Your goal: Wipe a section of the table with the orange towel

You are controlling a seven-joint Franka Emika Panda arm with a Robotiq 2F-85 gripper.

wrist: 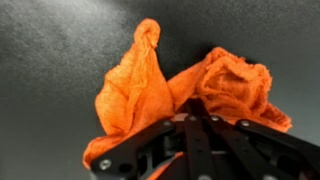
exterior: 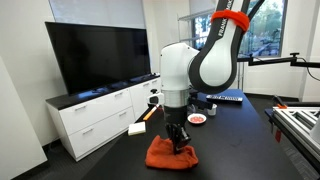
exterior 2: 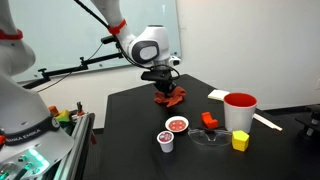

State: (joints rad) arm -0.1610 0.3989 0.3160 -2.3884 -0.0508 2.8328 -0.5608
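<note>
Exterior view, orange towel point(exterior: 170, 153): a crumpled heap lying on the black tabletop point(exterior: 240, 140).
Exterior view, end effector point(exterior: 178, 138): hangs straight down from the white arm point(exterior: 190, 65), its tips sunk into the top of the orange towel.
Exterior view, small dish point(exterior: 197, 119): on the tabletop behind the orange towel, apart from it.
Exterior view, pale block point(exterior: 138, 128): beside the orange towel, on the side of the white cabinet point(exterior: 100, 115).

Exterior view, orange towel point(exterior 2: 168, 98): bunched on the far part of the tabletop point(exterior 2: 130, 120).
Exterior view, end effector point(exterior 2: 166, 88): directly above the orange towel and touching it.
Exterior view, red cup point(exterior 2: 240, 110): upright, well apart from the orange towel, nearer the camera.
Exterior view, yellow block point(exterior 2: 240, 141): farther from the orange towel than the red cup, just beside that cup.
Exterior view, small cup point(exterior 2: 178, 125): one, between the orange towel and the camera, apart from it.

Wrist view, orange towel point(wrist: 150, 85): fills the middle, gathered into folds with one peak standing up.
Wrist view, end effector point(wrist: 190, 120): black fingers drawn together, clenched on the orange towel's cloth.
Wrist view, tabletop point(wrist: 50, 40): dark surface all around the orange towel.
</note>
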